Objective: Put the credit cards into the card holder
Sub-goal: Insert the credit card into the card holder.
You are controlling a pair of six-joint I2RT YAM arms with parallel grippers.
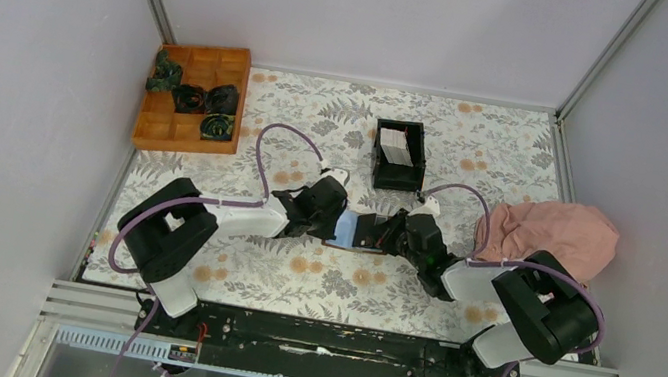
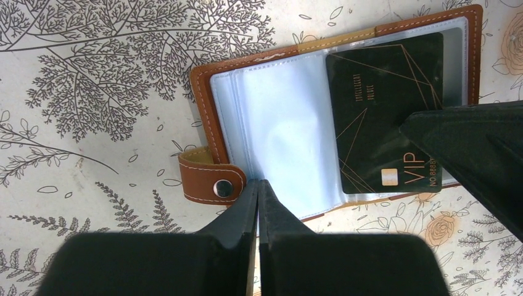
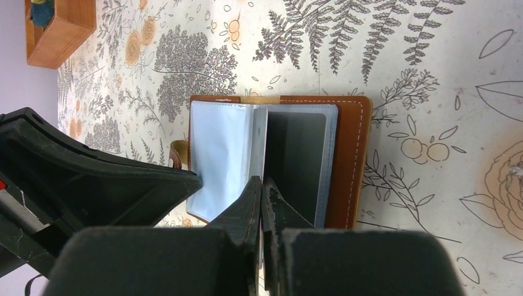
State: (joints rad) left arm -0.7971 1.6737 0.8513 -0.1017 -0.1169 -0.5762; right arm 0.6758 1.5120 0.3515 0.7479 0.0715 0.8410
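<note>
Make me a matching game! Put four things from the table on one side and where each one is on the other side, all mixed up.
Things:
1. black VIP card
2. white cards
3. pink cloth
4. wooden tray

Places:
A. far-left corner of the table
B. standing in the black box
C. right side of the table
D. in a clear sleeve of the open card holder

Pairs: 1-D, 2-B, 3-C, 4-A
</note>
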